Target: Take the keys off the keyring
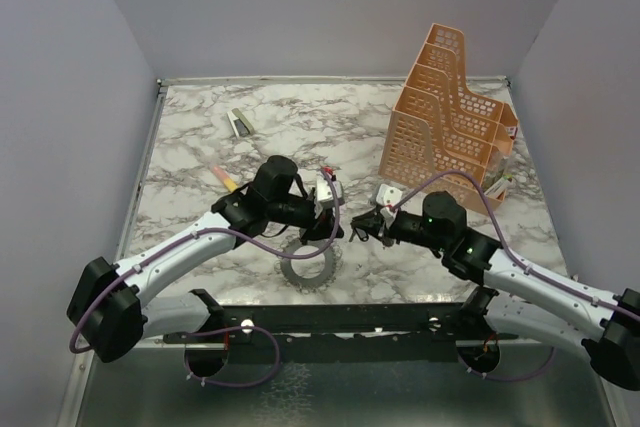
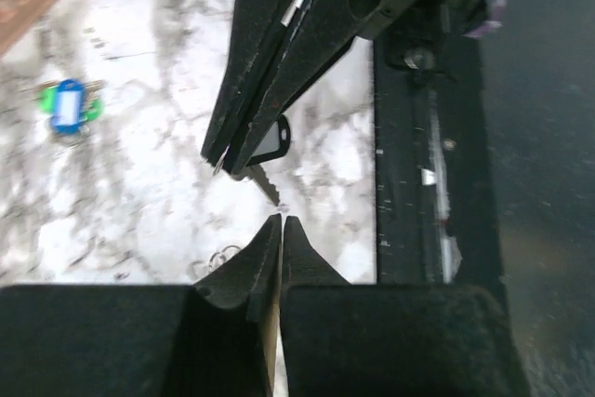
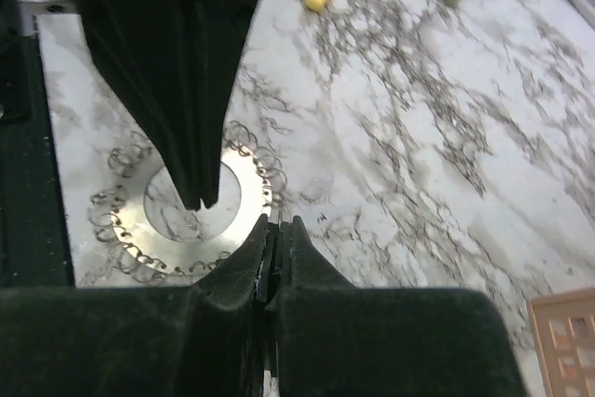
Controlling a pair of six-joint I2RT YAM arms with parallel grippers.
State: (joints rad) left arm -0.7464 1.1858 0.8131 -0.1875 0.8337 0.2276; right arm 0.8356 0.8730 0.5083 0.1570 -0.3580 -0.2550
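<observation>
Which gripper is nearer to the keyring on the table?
Left. The left gripper hangs over the keyring, and its fingertips appear above the ring's hole. The right gripper, shut on a key, sits just outside the ring's rim.

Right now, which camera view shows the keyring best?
The right wrist view: the keyring lies close, its small wire loops fanned around it, though the left gripper covers part. The top external view shows it small and far. The left wrist view hardly shows it.

text: none readable | numbers: none | blue tag: face too blurred to read
</observation>
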